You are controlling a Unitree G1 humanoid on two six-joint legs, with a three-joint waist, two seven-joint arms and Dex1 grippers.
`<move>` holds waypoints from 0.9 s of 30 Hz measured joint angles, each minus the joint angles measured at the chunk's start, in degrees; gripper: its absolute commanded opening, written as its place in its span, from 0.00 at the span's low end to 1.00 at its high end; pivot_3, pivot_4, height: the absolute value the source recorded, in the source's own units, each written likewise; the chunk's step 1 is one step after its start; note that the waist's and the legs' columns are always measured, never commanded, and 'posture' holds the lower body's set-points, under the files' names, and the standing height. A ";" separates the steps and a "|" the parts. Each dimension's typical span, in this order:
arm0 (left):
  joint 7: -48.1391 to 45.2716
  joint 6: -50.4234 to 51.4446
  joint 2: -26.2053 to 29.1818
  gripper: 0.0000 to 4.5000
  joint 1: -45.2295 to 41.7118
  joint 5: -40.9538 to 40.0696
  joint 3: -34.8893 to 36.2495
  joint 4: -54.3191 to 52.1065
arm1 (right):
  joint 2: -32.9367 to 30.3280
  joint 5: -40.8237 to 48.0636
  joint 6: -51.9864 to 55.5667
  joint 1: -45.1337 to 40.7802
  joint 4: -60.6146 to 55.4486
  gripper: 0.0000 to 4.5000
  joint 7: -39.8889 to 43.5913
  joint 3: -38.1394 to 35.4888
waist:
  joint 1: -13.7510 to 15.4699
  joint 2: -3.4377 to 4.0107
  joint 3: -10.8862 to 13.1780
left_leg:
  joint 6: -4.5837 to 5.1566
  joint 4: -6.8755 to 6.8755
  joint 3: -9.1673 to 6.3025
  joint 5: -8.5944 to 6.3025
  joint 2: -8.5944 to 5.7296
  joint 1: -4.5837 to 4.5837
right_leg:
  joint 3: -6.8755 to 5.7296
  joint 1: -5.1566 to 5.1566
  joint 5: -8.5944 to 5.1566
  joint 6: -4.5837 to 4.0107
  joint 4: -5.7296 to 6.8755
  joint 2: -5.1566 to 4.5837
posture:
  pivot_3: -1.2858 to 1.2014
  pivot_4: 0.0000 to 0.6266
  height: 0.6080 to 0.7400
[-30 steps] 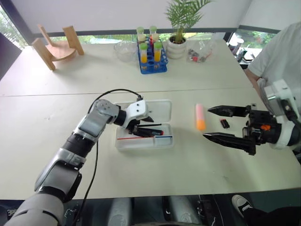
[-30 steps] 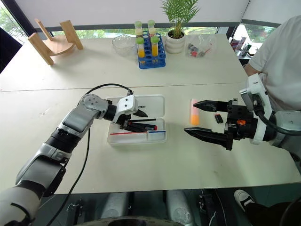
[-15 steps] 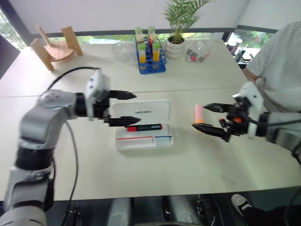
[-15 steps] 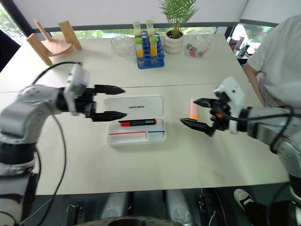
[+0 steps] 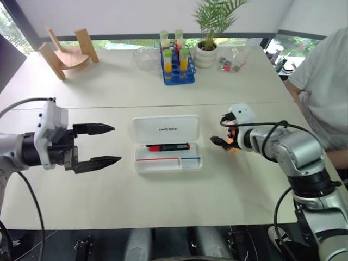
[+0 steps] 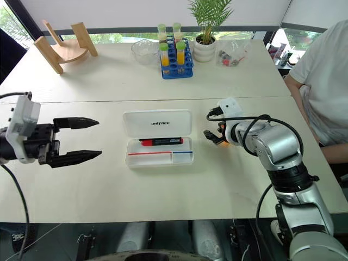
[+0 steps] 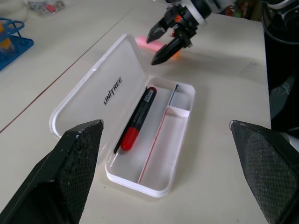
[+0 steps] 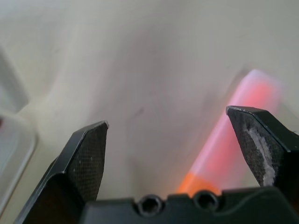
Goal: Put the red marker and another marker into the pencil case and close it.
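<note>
Lying in pencil case [image 5: 166, 129]: red marker [image 5: 168, 147]

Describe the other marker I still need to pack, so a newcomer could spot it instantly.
Start at the open white pencil case mid-table and look toward the robot's right. The pink-orange marker lies on the bare table under the open right gripper. It is thick and pale, unlike the slim red marker inside the case.

You have a pale table [image 5: 109, 92] with a seam line running across it, and the pencil case [image 5: 166, 142] lies open near the middle, lid flat toward the far side. To its right the pink-orange marker [image 7: 156, 44] lies on the bare top. Along the far edge you see a wooden stand [image 5: 65, 51], a glass bowl [image 5: 145, 57], a blue tube rack [image 5: 176, 68], a potted plant [image 5: 209, 32] and a clear bag [image 5: 234, 61].
</note>
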 measured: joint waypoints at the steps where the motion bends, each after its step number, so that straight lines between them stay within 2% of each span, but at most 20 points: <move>1: 0.36 -0.10 0.00 0.99 0.10 -0.21 0.05 -0.03 | 0.12 -0.74 -0.17 0.00 0.32 1.00 -0.21 -0.08 | -0.05 0.00 0.00 | 0.00 0.00 0.00 0.00 0.01 0.00 | 0.00 0.00 0.00 0.00 0.00 0.02 | 0.52 0.24 1.00; 9: 1.66 -1.79 0.04 0.99 0.82 -1.31 0.41 -0.13 | 2.03 -3.76 2.01 -2.53 5.78 1.00 -0.43 -5.24 | -0.50 0.02 0.01 | 0.01 -0.08 0.00 -0.01 0.05 0.02 | 0.00 -0.06 0.00 -0.01 0.02 0.09 | 0.52 0.24 1.00; 17: 0.55 -2.25 2.52 0.99 0.56 -2.80 0.42 0.17 | 9.36 -4.86 9.21 -3.74 8.37 1.00 -2.12 -11.05 | -1.39 -0.01 -0.01 | 0.01 -0.11 0.00 -0.01 0.06 0.05 | 0.01 -0.03 0.00 -0.01 0.02 0.10 | 0.52 0.24 1.00; 20: 0.16 -3.14 2.78 1.00 0.50 -2.77 0.39 0.94 | 10.76 -5.64 10.69 -3.77 7.18 0.81 -2.56 -10.84 | -1.79 -0.04 -0.03 | 0.01 -0.11 -0.02 -0.01 0.06 0.06 | 0.00 -0.02 0.00 -0.01 0.02 0.10 | 0.52 0.24 1.00; 25: 0.53 -4.29 2.76 1.00 0.01 -2.71 -1.10 1.62 | 10.85 -6.62 10.87 -3.66 6.51 0.25 -2.21 -9.58 | -2.03 -0.04 -0.03 | 0.02 -0.12 -0.01 -0.01 0.07 0.10 | 0.01 -0.01 0.00 -0.01 0.03 0.12 | 0.52 0.24 1.00; 26: 0.62 -4.53 2.76 1.00 -0.01 -2.70 -1.41 1.79 | 10.83 -6.74 10.85 -3.86 6.61 0.18 -1.90 -9.48 | -2.04 -0.04 -0.04 | 0.02 -0.12 -0.01 -0.01 0.08 0.10 | 0.01 -0.01 0.00 -0.01 0.03 0.13 | 0.52 0.24 1.00; 27: 0.65 -4.89 2.76 1.00 -0.03 -2.69 -1.46 1.89 | 10.81 -6.88 10.86 -3.94 6.76 0.18 -1.72 -9.43 | -2.04 -0.05 -0.04 | 0.02 -0.12 -0.01 -0.01 0.08 0.10 | 0.01 -0.01 0.00 -0.01 0.03 0.13 | 0.52 0.24 1.00</move>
